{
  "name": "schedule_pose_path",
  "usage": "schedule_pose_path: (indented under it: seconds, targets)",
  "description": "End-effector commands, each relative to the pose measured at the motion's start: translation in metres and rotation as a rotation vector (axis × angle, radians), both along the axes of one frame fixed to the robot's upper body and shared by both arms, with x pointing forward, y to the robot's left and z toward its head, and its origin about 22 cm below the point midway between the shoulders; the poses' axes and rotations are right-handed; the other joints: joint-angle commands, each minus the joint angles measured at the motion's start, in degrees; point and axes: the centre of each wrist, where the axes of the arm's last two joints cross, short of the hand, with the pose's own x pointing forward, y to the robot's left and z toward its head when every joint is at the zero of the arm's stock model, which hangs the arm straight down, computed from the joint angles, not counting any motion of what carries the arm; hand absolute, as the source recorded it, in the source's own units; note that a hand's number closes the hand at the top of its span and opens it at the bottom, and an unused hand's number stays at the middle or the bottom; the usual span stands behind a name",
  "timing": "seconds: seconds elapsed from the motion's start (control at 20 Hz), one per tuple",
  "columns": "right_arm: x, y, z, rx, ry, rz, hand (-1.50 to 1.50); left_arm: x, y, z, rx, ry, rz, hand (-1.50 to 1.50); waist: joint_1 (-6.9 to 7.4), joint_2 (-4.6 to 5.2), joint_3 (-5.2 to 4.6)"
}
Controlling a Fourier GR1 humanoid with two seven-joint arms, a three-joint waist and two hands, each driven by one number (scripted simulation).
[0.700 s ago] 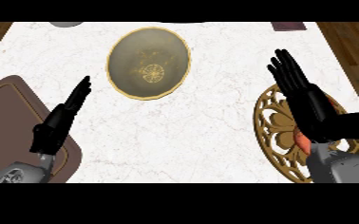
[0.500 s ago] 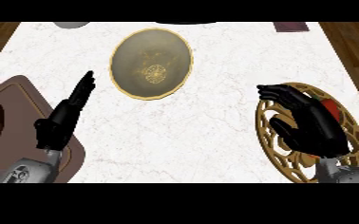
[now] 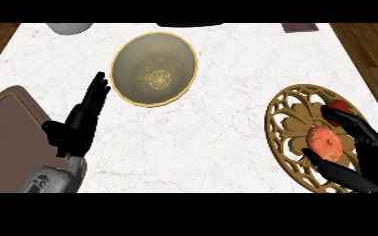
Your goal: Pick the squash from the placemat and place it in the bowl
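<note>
Right hand [image 3: 353, 152] at the squash [image 3: 325, 143]
You see the squash on the placemat [image 3: 289, 130] at the counter's [image 3: 229, 115] right edge, fingers curled around it. Left hand [image 3: 77, 125] rests open near the left edge; the bowl [image 3: 153, 68] sits toward the far edge.

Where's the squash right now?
In the head view, the squash lies at the right on the gold placemat, between the curled fingers and thumb of the right hand, right of the bowl.
</note>
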Motion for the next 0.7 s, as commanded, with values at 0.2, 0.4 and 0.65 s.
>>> schedule_pose_path:
  seconds: [0.2, 0.4, 0.65]
  targets:
    - [-0.049, -0.031, 0.022, -0.046, -0.228, -0.115, -1.5, -0.003, -0.026, 0.006, -0.028, -0.013, -0.03, 0.0, 2.2, 0.33, -0.06]
    - [-0.058, -0.046, 0.063, -0.192, -0.113, -0.207, -1.5, 0.005, -0.025, 0.012, -0.017, -0.005, -0.025, 0.0, 1.92, 0.37, -0.12]
    - [-0.059, -0.046, 0.099, -0.218, 0.028, -0.194, -1.5, 0.017, -0.026, 0.014, -0.012, -0.005, -0.01, 0.0, 2.24, 0.46, -0.12]
